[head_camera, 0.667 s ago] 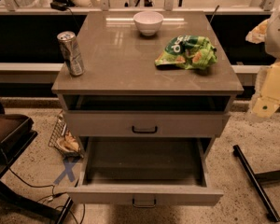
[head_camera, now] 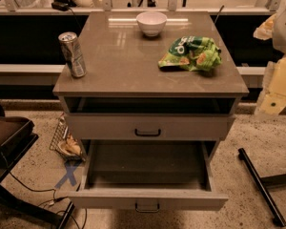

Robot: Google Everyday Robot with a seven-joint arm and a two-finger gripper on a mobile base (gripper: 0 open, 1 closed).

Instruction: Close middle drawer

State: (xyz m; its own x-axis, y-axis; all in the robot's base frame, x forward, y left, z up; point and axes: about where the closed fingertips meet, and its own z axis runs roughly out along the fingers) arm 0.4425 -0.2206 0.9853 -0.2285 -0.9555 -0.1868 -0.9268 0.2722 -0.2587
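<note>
The middle drawer (head_camera: 148,199) is pulled far out of the grey-beige cabinet, low in the camera view. Its flat front carries a small dark bar handle (head_camera: 147,207), and its dark inside (head_camera: 148,163) looks empty. Above it, the matching drawer front (head_camera: 148,126) sits pushed in, with a dark gap (head_camera: 148,105) over it. My gripper (head_camera: 275,92) and its cream arm parts hang at the right edge, beside the cabinet's right side well above tabletop height, well away from the open drawer's front.
On the cabinet top (head_camera: 133,70) stand a drink can (head_camera: 73,54), a white bowl (head_camera: 151,23) and a green chip bag (head_camera: 190,53). A black bar (head_camera: 260,185) lies on the floor at right. A dark stand (head_camera: 9,137), wire basket (head_camera: 62,137) and cables lie at left.
</note>
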